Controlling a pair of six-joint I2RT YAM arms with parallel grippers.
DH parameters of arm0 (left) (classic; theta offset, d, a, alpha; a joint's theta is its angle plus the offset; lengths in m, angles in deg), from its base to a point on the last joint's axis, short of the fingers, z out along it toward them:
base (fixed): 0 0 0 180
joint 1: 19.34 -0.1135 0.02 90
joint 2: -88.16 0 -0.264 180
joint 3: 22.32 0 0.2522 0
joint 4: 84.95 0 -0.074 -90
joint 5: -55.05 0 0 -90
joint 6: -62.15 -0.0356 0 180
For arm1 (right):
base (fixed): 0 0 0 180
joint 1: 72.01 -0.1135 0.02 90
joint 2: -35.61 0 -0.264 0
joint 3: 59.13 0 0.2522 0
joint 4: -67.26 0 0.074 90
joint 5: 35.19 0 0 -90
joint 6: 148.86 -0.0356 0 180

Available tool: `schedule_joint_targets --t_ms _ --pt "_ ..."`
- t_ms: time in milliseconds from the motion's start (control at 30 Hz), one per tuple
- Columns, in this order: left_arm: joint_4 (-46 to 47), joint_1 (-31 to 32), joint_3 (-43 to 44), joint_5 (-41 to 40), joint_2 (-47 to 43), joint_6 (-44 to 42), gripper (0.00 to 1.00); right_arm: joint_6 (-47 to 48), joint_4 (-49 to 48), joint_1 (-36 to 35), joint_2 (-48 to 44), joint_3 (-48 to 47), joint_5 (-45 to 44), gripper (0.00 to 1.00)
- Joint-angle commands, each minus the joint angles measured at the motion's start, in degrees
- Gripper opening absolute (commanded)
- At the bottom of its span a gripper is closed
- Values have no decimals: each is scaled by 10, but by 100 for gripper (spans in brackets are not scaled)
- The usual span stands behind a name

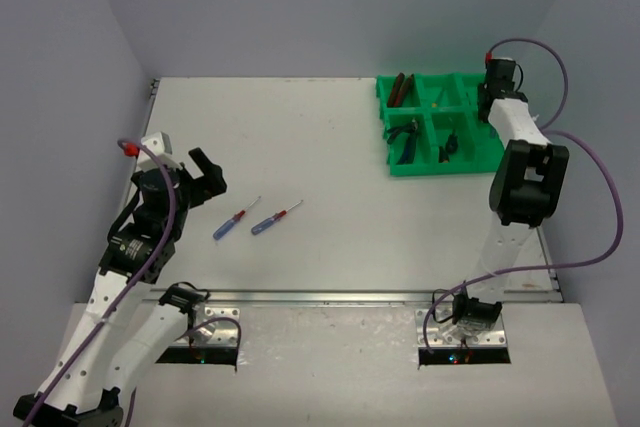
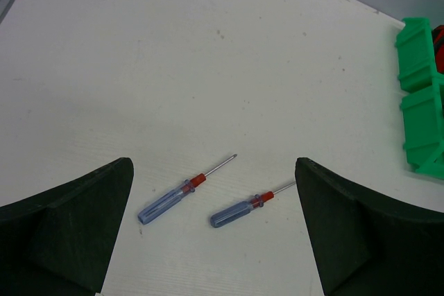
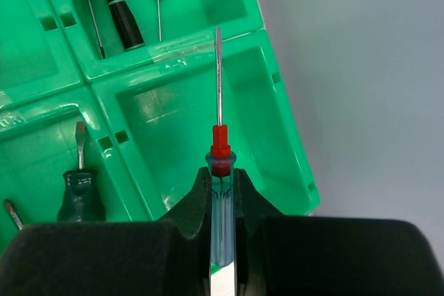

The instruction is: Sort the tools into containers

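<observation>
Two blue-handled screwdrivers with red collars lie on the table, one [image 1: 235, 220] [image 2: 182, 190] to the left of the other [image 1: 275, 217] [image 2: 246, 209]. My left gripper [image 1: 207, 175] [image 2: 214, 171] hovers open above them, its fingers [image 2: 76, 227] straddling both in the wrist view. The green compartment tray [image 1: 470, 159] [image 3: 291, 143] sits at the far right. My right gripper [image 1: 497, 79] [image 3: 222, 179] is shut on a third blue-handled screwdriver [image 3: 220, 140], held shaft-forward over a bare corner compartment [image 3: 180, 123].
Other tray compartments hold red-black pliers [image 1: 400, 88], blue pliers [image 1: 404, 136], dark-handled screwdrivers [image 3: 118, 6] and a stubby dark screwdriver [image 3: 80, 192]. The tray's near corner [image 2: 420, 112] shows at the right edge of the left wrist view. Grey walls enclose the table.
</observation>
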Motion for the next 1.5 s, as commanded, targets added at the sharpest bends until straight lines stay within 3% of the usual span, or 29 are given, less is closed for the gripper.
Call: schedule_joint_targets --t_ms 0,100,300,400,500,633,700,767,867,1000,1200,1267,1400,1467 --pt "27 6 -2 8 -5 -9 100 7 -7 0 -1 -20 -21 25" --pt "27 7 -2 7 -4 -9 100 -23 0 0 -3 -11 -23 56" --pt "28 7 -1 8 1 -9 100 -79 21 -2 -46 18 5 64" --pt "37 7 -6 22 13 -13 100 -129 34 -12 -101 54 60 70" --pt "51 7 -9 69 66 -32 100 -185 43 -47 -191 122 93 98" --pt "37 7 14 125 191 -51 100 -255 78 -137 -272 185 128 99" --pt "14 13 43 156 279 -56 100 -287 33 -201 -338 265 136 99" --pt "6 32 63 173 341 -61 100 -341 -31 -215 -403 397 180 99" --pt "-23 67 105 151 439 -63 100 -357 -93 -215 -462 493 273 99" --pt "-32 101 148 158 508 -73 98 -359 -133 -215 -486 547 363 99" --pt "-27 127 160 143 594 -54 82 -335 -103 -215 -482 543 395 99" --pt "-28 141 162 132 614 -39 71 -329 -106 -215 -492 546 388 99" --pt "-19 168 158 103 653 -26 68 -324 -110 -215 -514 557 362 99" --pt "-14 178 157 100 677 -24 49 -327 -119 -215 -524 567 355 99"
